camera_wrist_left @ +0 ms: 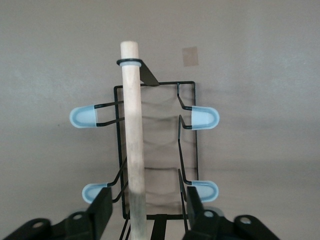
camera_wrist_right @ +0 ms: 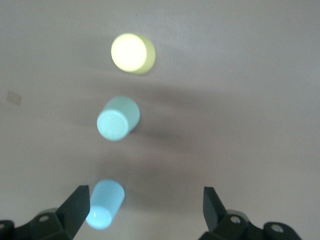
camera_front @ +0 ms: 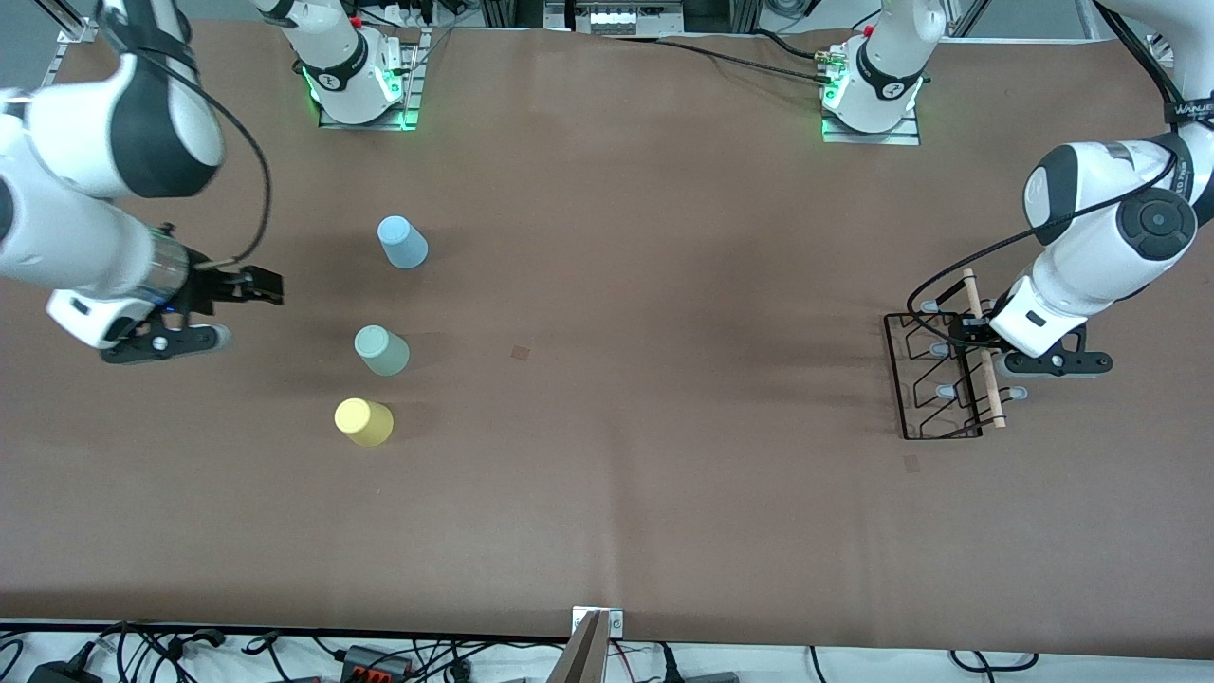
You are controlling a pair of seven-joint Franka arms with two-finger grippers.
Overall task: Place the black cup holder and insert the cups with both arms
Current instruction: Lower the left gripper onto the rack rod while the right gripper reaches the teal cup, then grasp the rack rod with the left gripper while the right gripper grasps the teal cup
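The black cup holder (camera_front: 934, 384) stands on the table at the left arm's end, its wooden rod handle (camera_wrist_left: 132, 125) along the top and pale blue peg tips (camera_wrist_left: 202, 116) sticking out on both sides. My left gripper (camera_front: 972, 332) (camera_wrist_left: 147, 200) is open and straddles the rod, with a gap on each side. Three cups stand upside down toward the right arm's end: light blue (camera_front: 402, 242) (camera_wrist_right: 105, 204), pale green (camera_front: 381, 350) (camera_wrist_right: 117, 118), and yellow (camera_front: 363, 422) (camera_wrist_right: 132, 53) nearest the front camera. My right gripper (camera_front: 266, 285) (camera_wrist_right: 147, 200) hangs open beside them, holding nothing.
Both arm bases (camera_front: 360, 81) (camera_front: 873, 90) stand along the table's back edge. A small tape mark (camera_front: 520, 352) lies mid-table and another (camera_front: 911, 463) just in front of the holder. Cables and a clamp (camera_front: 593, 645) line the front edge.
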